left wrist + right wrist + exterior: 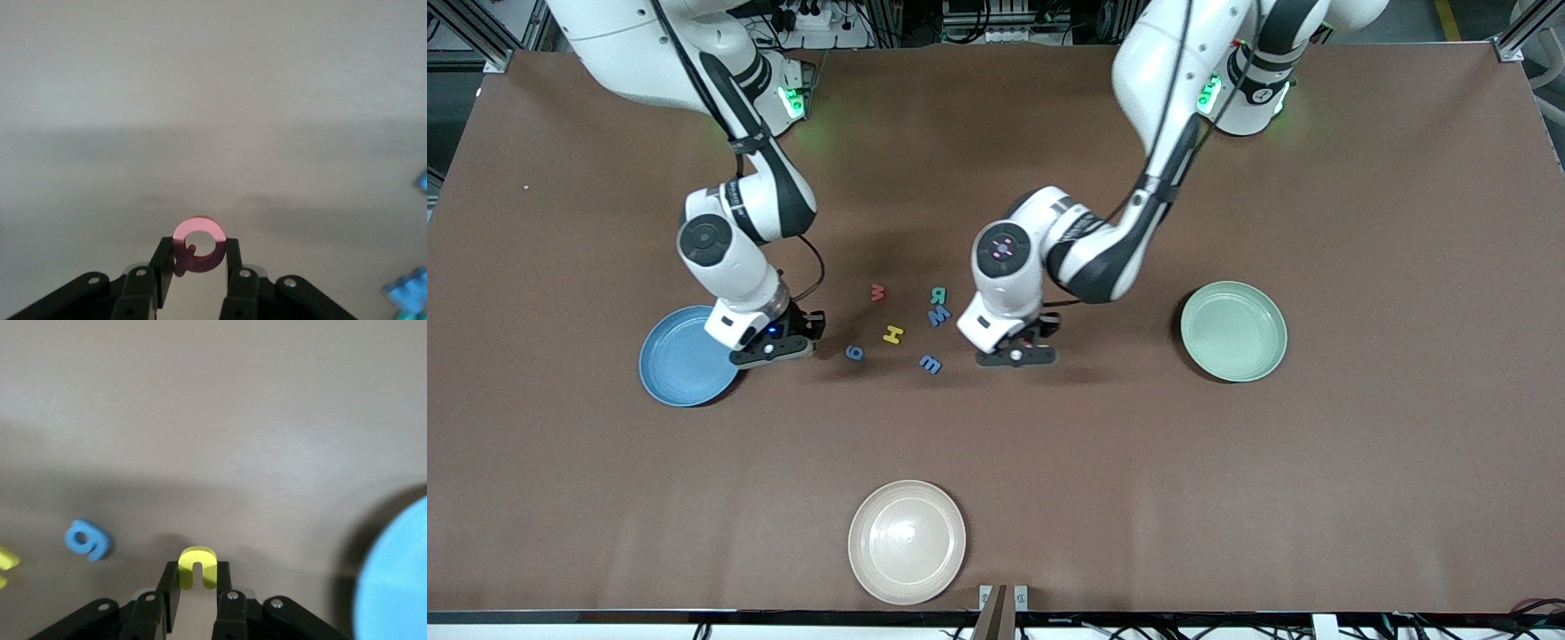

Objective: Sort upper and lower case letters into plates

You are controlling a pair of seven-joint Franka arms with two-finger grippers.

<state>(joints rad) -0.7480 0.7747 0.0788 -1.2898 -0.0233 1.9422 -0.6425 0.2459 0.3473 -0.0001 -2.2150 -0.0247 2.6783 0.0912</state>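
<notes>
The round cream-white plate [907,542] lies nearest the camera, bare and not part of the job. Farther off is the little pile of flat foam letters [907,327] in red, yellow, blue and teal, on the brown table [1360,462] between the two arms. The round sky blue plate [680,360] sits at the right arm's end and the round pale mint green plate [1233,331] at the left arm's end. Both look bare.

The left gripper [197,263] is low over the table beside the pile, its fingers pinched shut on a small pink ring-shaped letter [199,245]. The right gripper [198,583] is down just beside the blue plate, pinched shut on a small yellow arch-shaped letter [197,565].

These letters look very light, thin and squishy. I think they could bend or slip, so a soft pinch on the two flat edges, near the middle, should hold best
</notes>
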